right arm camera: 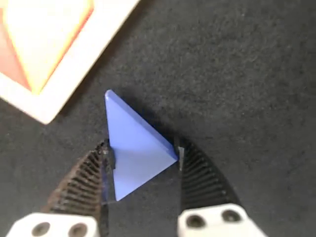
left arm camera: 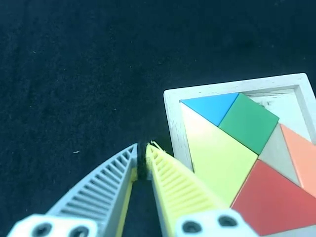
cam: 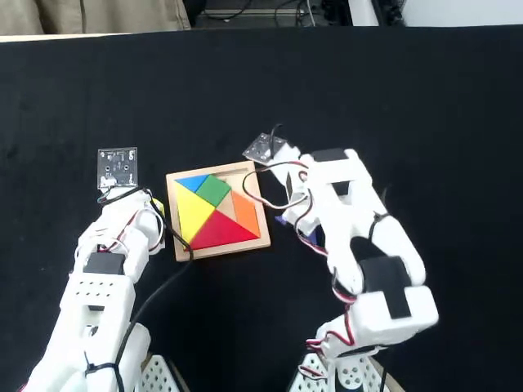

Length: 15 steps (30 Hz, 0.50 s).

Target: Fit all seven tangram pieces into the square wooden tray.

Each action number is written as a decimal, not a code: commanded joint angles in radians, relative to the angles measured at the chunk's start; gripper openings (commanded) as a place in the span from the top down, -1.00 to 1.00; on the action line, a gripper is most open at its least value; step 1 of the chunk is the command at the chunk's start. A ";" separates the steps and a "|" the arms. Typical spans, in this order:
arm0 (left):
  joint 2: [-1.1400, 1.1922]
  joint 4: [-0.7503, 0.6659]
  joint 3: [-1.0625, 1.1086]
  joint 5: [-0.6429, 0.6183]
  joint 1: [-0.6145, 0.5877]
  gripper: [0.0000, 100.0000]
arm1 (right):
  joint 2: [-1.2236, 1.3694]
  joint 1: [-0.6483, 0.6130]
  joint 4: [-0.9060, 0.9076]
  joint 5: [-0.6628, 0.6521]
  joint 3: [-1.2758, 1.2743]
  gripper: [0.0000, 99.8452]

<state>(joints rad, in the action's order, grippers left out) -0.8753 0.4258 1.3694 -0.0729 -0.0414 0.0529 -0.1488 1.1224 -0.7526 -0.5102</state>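
The square wooden tray (cam: 254, 189) lies mid-table between the arms. It holds a blue triangle (left arm camera: 212, 105), a green square (left arm camera: 249, 123), a yellow triangle (left arm camera: 219, 158), a red triangle (left arm camera: 276, 197) and an orange piece (left arm camera: 302, 154), with a plain wood-coloured triangle between them. My left gripper (left arm camera: 143, 149) is shut with nothing in it, just outside the tray's left rim (left arm camera: 171, 123). A violet-blue triangle (right arm camera: 136, 148) lies on the cloth beside the tray's corner (right arm camera: 64, 64). My right gripper (right arm camera: 142, 153) is shut on it, a finger against each side.
Black cloth covers the table. One small grey square board is fixed to the end of the left arm, and another (cam: 263, 148) to the end of the right arm. Loose cables (cam: 282, 175) run from the right arm over the tray's right edge.
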 commanded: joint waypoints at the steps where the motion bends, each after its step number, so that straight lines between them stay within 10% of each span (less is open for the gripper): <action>1: -0.009 -0.020 -0.005 0.009 0.005 0.91 | -0.171 0.002 0.083 -0.005 0.105 0.98; 15: -0.009 -0.020 -0.004 0.009 0.005 0.91 | -0.378 -0.161 0.104 0.089 0.314 0.98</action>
<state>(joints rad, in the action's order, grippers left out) -0.8753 0.4258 1.3694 -0.0729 -0.0414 -0.3460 -0.2777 1.2789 -0.7081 -0.2601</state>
